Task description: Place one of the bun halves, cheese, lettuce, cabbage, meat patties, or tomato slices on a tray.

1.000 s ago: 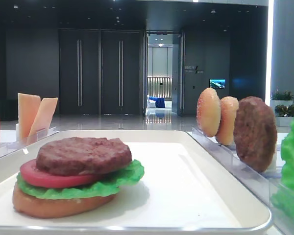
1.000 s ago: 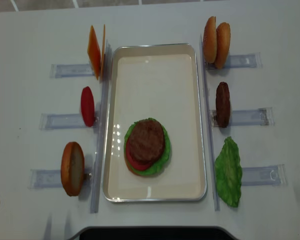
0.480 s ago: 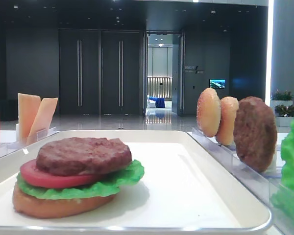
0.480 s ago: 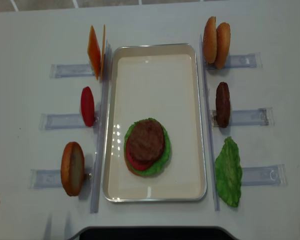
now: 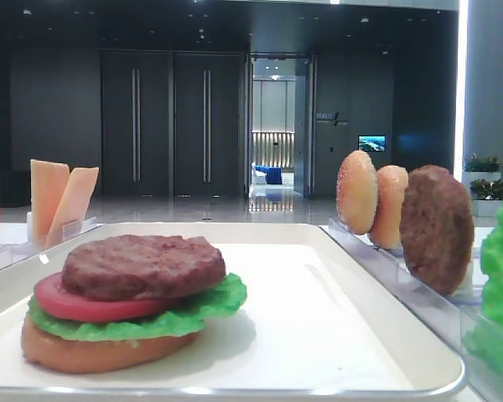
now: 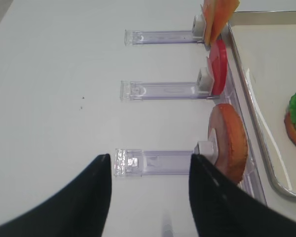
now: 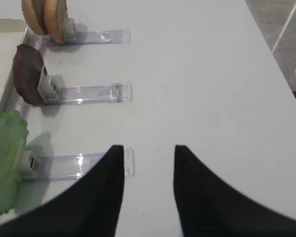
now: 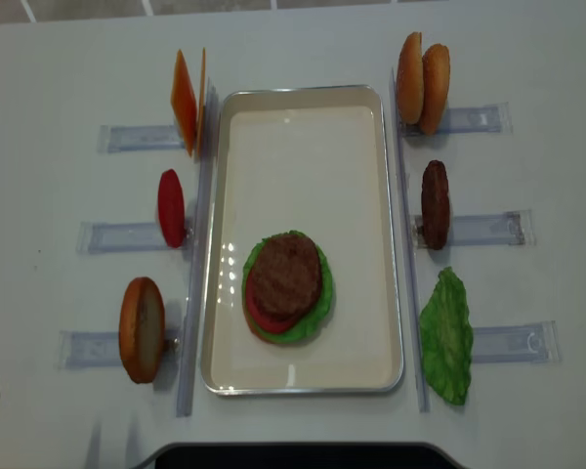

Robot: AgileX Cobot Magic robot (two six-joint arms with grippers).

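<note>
A half-built burger sits on the white tray (image 8: 303, 137): a bun bottom (image 5: 92, 352), lettuce (image 5: 210, 303), a tomato slice (image 5: 84, 303) and a meat patty (image 8: 285, 274) stacked toward its near end. Spare parts stand upright in clear racks (image 8: 483, 230) on the table (image 8: 68, 59) either side: cheese (image 8: 184, 102), a second tomato slice (image 8: 171, 207) and a bun half (image 8: 142, 329) on the left; two bun halves (image 8: 422, 69), a second patty (image 8: 435, 203) and a lettuce leaf (image 8: 447, 335) on the right.

Both arms hover above the near table edge, well back from the food. The right pincer (image 7: 148, 165) points forward over bare table beside the lettuce rack, jaws apart and empty. The left pincer (image 6: 149, 173) aims at the bun rack's outer end, jaws apart, gripping nothing.

The risk from here looks like a glancing approach: a finger striking a light rack could tip its upright piece over, and a careless drop onto the stack could slide the patty off the tomato
</note>
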